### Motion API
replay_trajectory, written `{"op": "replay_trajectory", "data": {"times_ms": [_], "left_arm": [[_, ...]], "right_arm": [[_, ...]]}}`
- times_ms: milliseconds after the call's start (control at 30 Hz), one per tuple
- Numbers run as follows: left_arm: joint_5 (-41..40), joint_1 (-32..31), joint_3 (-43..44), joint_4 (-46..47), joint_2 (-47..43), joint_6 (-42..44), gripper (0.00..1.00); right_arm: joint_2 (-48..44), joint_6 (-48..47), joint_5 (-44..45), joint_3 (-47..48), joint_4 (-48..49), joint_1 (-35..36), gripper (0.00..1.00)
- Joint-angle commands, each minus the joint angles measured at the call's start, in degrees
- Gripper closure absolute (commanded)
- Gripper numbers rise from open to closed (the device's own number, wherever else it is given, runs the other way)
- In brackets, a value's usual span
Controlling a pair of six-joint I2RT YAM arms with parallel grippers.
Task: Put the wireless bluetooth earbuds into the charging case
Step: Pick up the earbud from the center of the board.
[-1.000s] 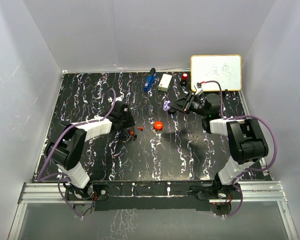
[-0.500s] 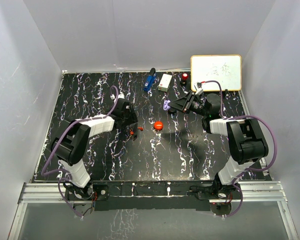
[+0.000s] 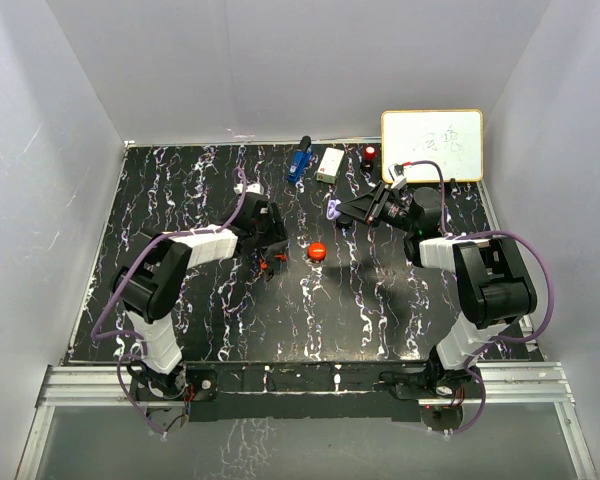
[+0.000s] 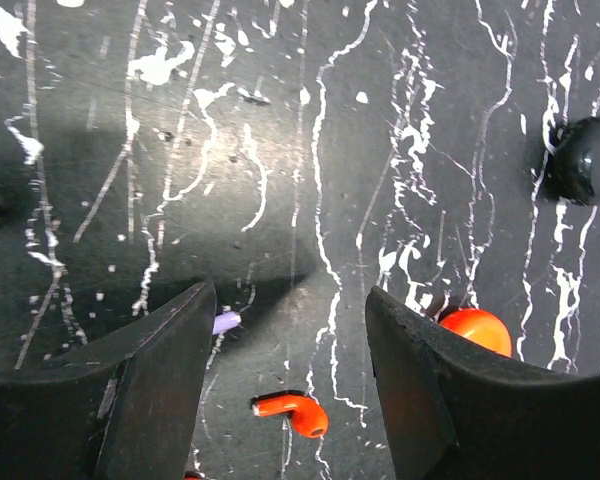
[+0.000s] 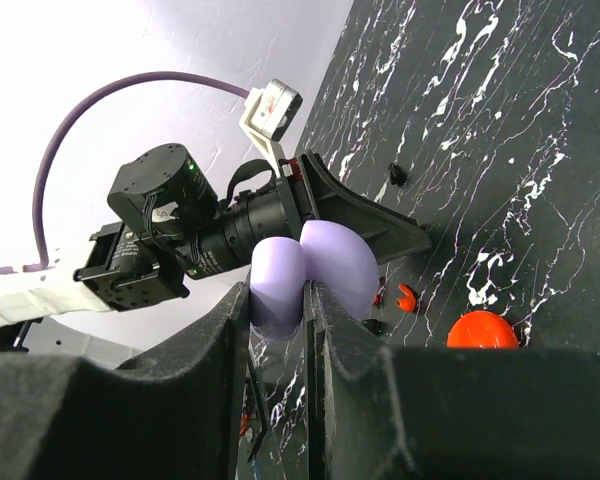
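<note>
My left gripper (image 3: 272, 243) is open and low over the table, with a red earbud (image 4: 292, 410) lying on the mat between its fingers (image 4: 150, 390). In the top view the red earbuds (image 3: 277, 259) lie at its fingertips. A dark earbud (image 5: 373, 326) lies by a red earbud (image 5: 407, 297) in the right wrist view. My right gripper (image 3: 344, 212) is shut on the lilac charging case (image 5: 310, 262), which is hinged open and held above the table. The case also shows in the top view (image 3: 333, 209).
A round red puck (image 3: 317, 251) lies right of the earbuds, half hidden behind my right finger in the left wrist view (image 4: 475, 328). A round black piece (image 4: 585, 160) lies farther off. A whiteboard (image 3: 432, 145), white box (image 3: 330, 164) and blue object (image 3: 299, 162) stand along the back.
My left gripper has moved right across the table to the red earbuds. The right arm and the lilac case have not moved.
</note>
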Motion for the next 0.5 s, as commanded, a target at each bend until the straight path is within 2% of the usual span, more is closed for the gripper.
{"op": "replay_trajectory", "data": {"times_ms": [0, 133, 300, 467], "left_arm": [[3.6, -0.8, 0.1, 1.6, 0.5, 0.0, 0.40], [2.7, -0.9, -0.3, 2.5, -0.1, 0.1, 0.40], [-1.1, -0.8, -2.2, 4.8, -5.7, 1.9, 0.39], [-3.0, -0.8, -2.4, 3.3, -10.0, 2.9, 0.39]], "right_arm": [[-0.6, 0.6, 0.0, -0.1, 5.2, 0.2, 1.00], [-0.3, 1.1, -0.2, -0.1, 5.8, 0.2, 1.00], [-0.4, 1.1, -0.2, -0.3, 6.0, 0.2, 1.00], [-0.6, 1.2, -0.3, -0.1, 6.1, 0.2, 1.00]]}}
